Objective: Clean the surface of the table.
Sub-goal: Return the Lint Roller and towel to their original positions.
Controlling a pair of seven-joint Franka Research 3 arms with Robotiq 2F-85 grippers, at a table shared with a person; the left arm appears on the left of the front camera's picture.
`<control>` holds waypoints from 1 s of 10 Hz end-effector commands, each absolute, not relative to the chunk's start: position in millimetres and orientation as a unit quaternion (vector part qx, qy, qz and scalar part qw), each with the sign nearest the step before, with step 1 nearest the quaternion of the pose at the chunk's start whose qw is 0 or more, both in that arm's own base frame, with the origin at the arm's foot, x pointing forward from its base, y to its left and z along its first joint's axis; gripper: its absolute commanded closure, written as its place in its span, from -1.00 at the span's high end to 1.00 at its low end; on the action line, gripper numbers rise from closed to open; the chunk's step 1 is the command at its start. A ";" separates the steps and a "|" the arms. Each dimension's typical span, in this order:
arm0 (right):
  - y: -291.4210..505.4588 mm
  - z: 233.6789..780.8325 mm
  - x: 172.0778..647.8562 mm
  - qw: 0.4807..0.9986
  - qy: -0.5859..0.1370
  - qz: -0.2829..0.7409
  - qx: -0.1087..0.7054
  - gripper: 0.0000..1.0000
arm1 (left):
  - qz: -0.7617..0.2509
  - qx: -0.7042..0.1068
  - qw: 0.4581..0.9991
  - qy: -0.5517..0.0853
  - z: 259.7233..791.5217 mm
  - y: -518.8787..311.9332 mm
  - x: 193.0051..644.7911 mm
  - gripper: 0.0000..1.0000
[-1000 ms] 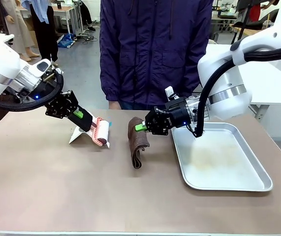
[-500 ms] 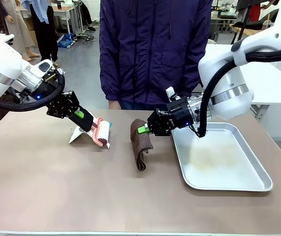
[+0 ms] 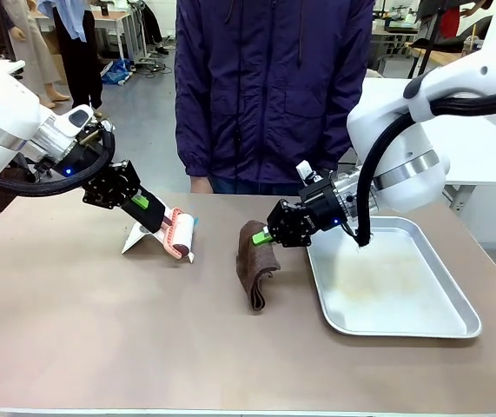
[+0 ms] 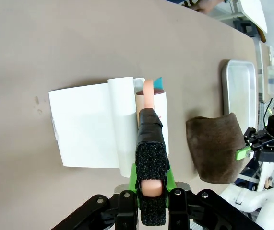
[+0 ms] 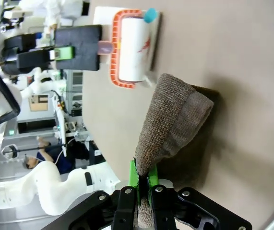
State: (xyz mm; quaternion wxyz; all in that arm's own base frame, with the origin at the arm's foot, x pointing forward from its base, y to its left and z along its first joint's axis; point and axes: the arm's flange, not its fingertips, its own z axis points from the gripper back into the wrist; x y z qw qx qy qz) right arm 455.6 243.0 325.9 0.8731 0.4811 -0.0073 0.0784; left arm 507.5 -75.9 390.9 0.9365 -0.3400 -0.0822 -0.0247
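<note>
The counter, the broad beige-brown top, fills the lower half of the front view. The step in hand looks like wiping with the brown cloth, which hangs folded just left of centre, its lower end lying on the counter and its top edge pinched. To wipe well, the right arm should drop low enough for the cloth to lie flat on the surface, then drag it in slow, even passes, keeping clear of the metal tray at the lower right, whose near rim sits just beside the cloth.

The right hand comes in from the right of the frame, reaching leftward over the tray's corner, tilted a little downward. It is clamped tight on the cloth's upper edge, and the right wrist view shows the fabric squeezed between the green pads.

The left hand reaches in from the upper left, angled down toward the counter. Its jaws are closed on the pink-orange plastic handle of a lint roller, whose white drum rests against a white sheet on the counter. Whether the roller actually presses the sheet or merely touches it is hard to tell from here.
</note>
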 end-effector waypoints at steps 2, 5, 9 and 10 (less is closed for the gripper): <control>243.1 326.9 457.4 0.894 0.008 0.058 0.444 0.00 | -0.028 -0.322 0.942 -0.088 380.3 -73.5 512.9 0.44; 241.3 324.3 457.9 0.901 0.013 0.055 0.431 1.00 | -0.026 -0.323 0.941 -0.092 381.2 -72.4 512.5 1.00; 239.0 322.6 458.3 0.921 0.020 0.060 0.384 1.00 | -0.025 -0.330 0.939 -0.099 385.8 -69.4 508.7 1.00; 240.5 325.3 456.6 0.921 0.019 0.069 0.384 1.00 | -0.026 -0.333 0.937 -0.103 388.9 -68.8 505.0 1.00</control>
